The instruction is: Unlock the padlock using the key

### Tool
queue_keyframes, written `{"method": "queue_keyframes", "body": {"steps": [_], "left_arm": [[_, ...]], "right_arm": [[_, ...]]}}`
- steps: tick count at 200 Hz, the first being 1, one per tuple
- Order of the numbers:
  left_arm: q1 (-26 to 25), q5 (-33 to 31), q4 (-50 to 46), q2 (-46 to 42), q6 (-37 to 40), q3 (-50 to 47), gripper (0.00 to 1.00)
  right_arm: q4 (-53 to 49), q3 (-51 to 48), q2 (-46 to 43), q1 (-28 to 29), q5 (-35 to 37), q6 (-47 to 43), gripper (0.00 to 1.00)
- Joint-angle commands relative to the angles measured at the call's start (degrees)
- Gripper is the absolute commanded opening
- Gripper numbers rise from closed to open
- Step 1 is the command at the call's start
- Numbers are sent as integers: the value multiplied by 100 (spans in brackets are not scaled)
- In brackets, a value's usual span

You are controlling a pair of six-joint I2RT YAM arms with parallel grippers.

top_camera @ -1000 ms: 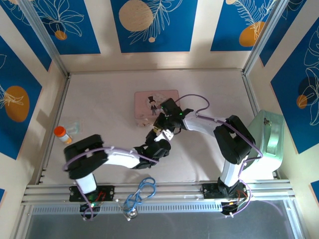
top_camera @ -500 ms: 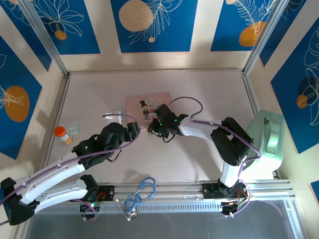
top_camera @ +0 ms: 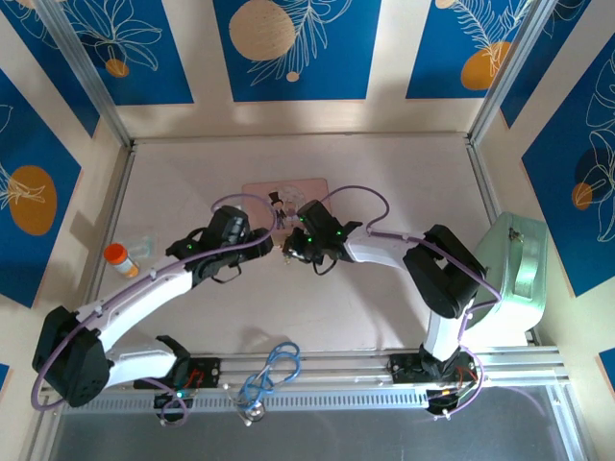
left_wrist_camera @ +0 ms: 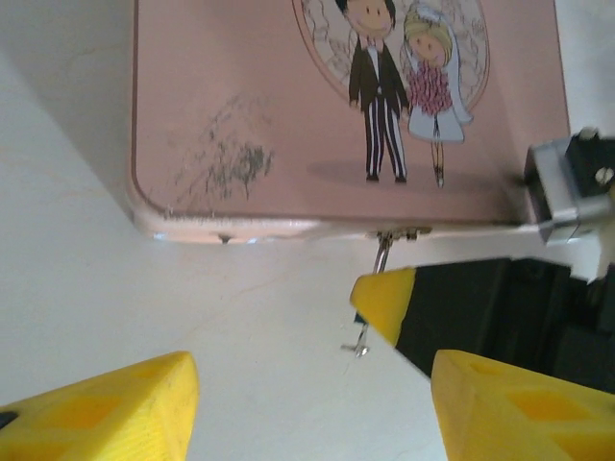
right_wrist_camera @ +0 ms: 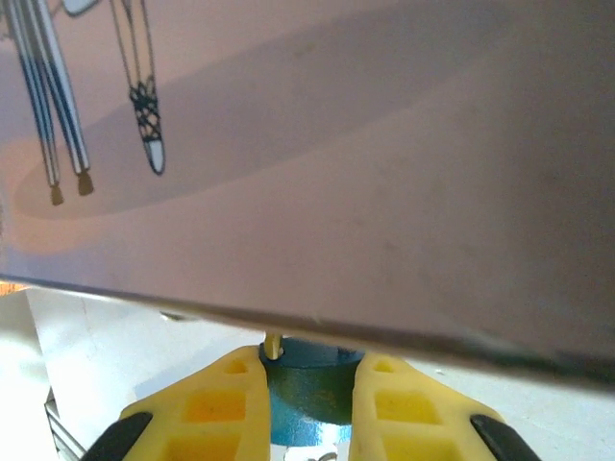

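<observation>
Count, table [top_camera: 384,173]:
- arms: 2, left arm [top_camera: 144,288] and right arm [top_camera: 404,245]
- pincers: 2, left pincer [left_wrist_camera: 307,375] and right pincer [right_wrist_camera: 312,363]
- yellow fingers [left_wrist_camera: 106,403]: 4 in all, 2 per pincer
- pink tin [left_wrist_camera: 240,115]: 1
- painted figures [left_wrist_camera: 399,86] on its lid: 2
- padlock [right_wrist_camera: 306,399], blue body: 1
- orange-capped bottle [top_camera: 119,259]: 1
- clear item [top_camera: 144,240] just beside the bottle: 1, kind not made out
- pale green case [top_camera: 519,269]: 1
- blue cable coil [top_camera: 272,370]: 1
</observation>
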Motion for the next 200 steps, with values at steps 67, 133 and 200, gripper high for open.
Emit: {"method": "queue_keyframes", "body": {"steps": [67,133,200], "left_arm": [[547,858,220,671,57,503,61],[775,936,249,743,104,530,61],[886,1074,298,1006,231,582,60]], "right_arm": [[-2474,488,380,287,581,8,37],[-2281,861,236,547,1627,-732,51],[-2479,1544,751,644,2078,-1243,50]]}}
